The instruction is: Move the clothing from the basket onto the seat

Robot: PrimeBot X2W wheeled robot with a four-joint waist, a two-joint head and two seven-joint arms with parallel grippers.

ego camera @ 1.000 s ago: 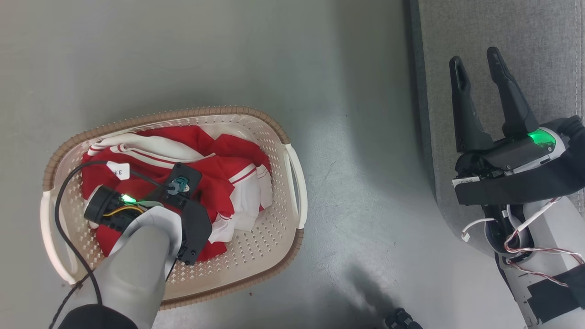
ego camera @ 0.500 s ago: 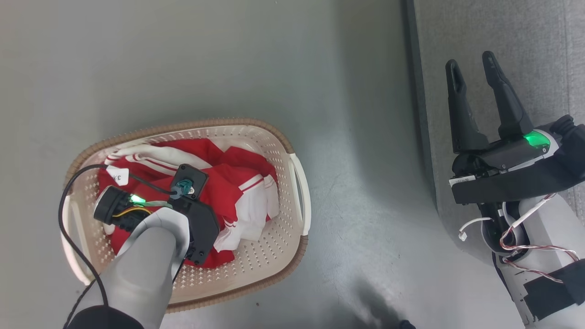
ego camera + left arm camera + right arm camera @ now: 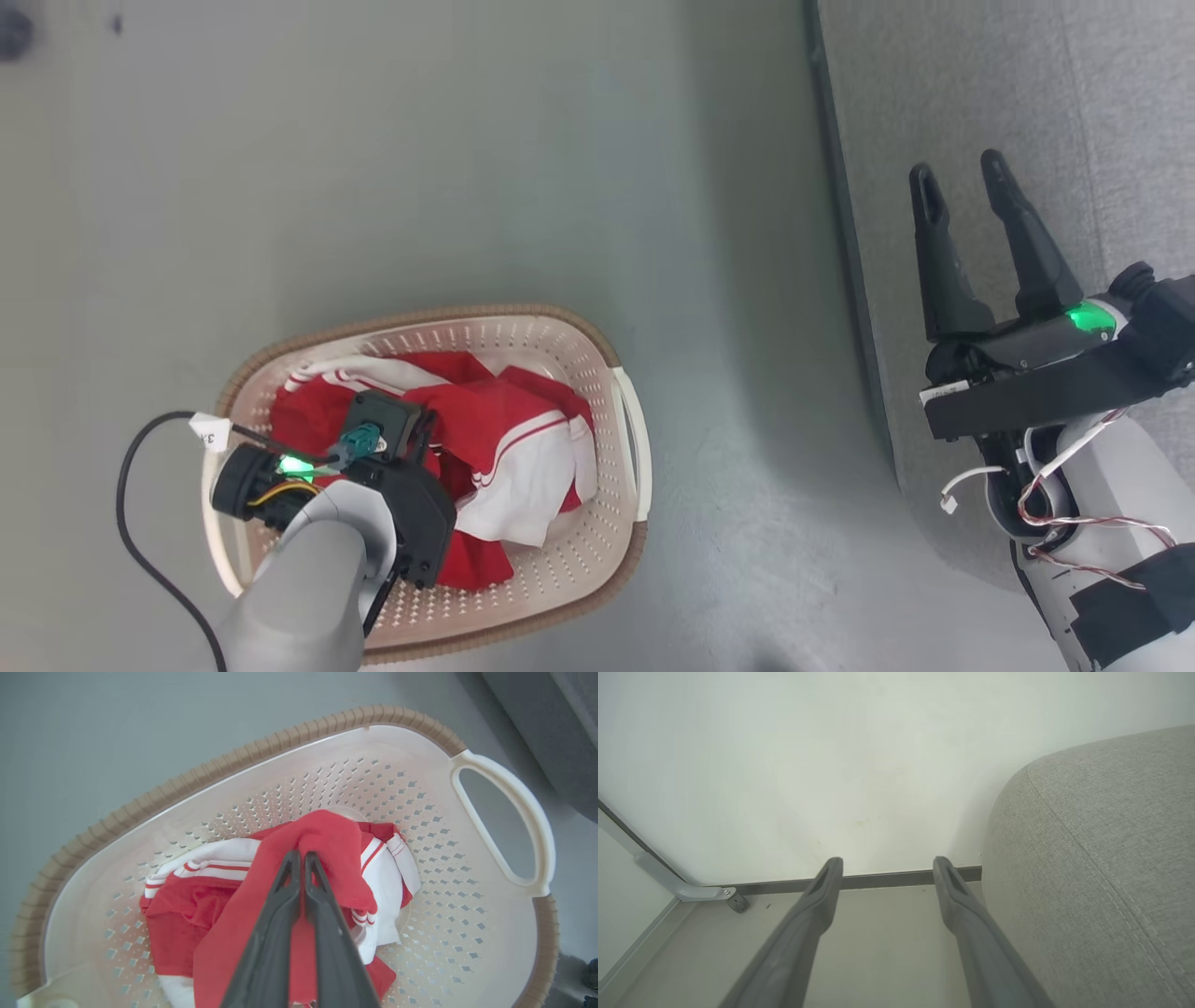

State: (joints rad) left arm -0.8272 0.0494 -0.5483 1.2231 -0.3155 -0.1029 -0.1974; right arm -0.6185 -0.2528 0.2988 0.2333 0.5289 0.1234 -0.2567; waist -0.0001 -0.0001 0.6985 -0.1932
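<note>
The red clothing (image 3: 509, 434) with white bands lies bunched in the cream basket (image 3: 467, 315) on the floor. My left gripper (image 3: 299, 855) is shut on a raised red fold of the clothing (image 3: 327, 835), inside the basket (image 3: 233, 760); in the head view its fingers are hidden under the left wrist (image 3: 392, 467). At the right stretches the grey seat (image 3: 1027, 93). My right gripper (image 3: 958, 168) hovers open over the seat's edge, nothing between its fingers. In the right wrist view, the right gripper (image 3: 887, 863) points at a wall, the seat (image 3: 1101, 858) beside it.
Grey floor (image 3: 728, 327) separates the basket from the seat. A black cable (image 3: 126, 485) loops from my left wrist past the basket's left rim. A white wall (image 3: 831, 742) with a dark baseboard (image 3: 878, 879) and a metal bracket (image 3: 691, 889) stands ahead of the right gripper.
The head camera has shifted, so the basket sits lower and further right in the picture. The shirt is still spread about as wide, with a fold raised by my left gripper. The right gripper stays open.
</note>
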